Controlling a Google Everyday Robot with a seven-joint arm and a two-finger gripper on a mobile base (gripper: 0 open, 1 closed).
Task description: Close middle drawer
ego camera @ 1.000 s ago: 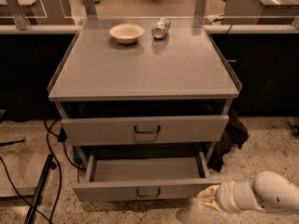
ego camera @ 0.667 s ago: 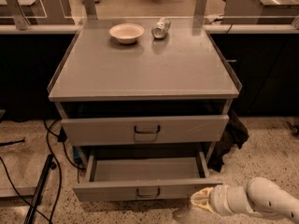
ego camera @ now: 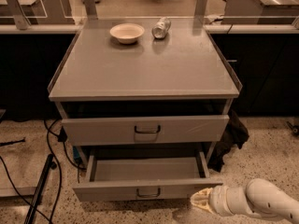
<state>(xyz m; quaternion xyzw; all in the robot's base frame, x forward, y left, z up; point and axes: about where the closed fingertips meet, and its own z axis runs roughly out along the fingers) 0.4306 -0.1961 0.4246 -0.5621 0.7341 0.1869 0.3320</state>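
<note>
Middle drawer (ego camera: 112,190) sits pulled well out, nothing closed yet; my gripper (ego camera: 202,201) is just by its front right corner, can't tell its opening, whole push left.

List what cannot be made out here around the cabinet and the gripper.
1. Camera view: anything below the middle drawer is hidden under its pulled-out body.
2. Camera view: the gripper sits by that drawer's front right corner. Whether they touch cannot be told, and the arm is cut off by the frame edge.
3. Camera view: the upper drawer has its inside hidden by the cabinet top.
</note>
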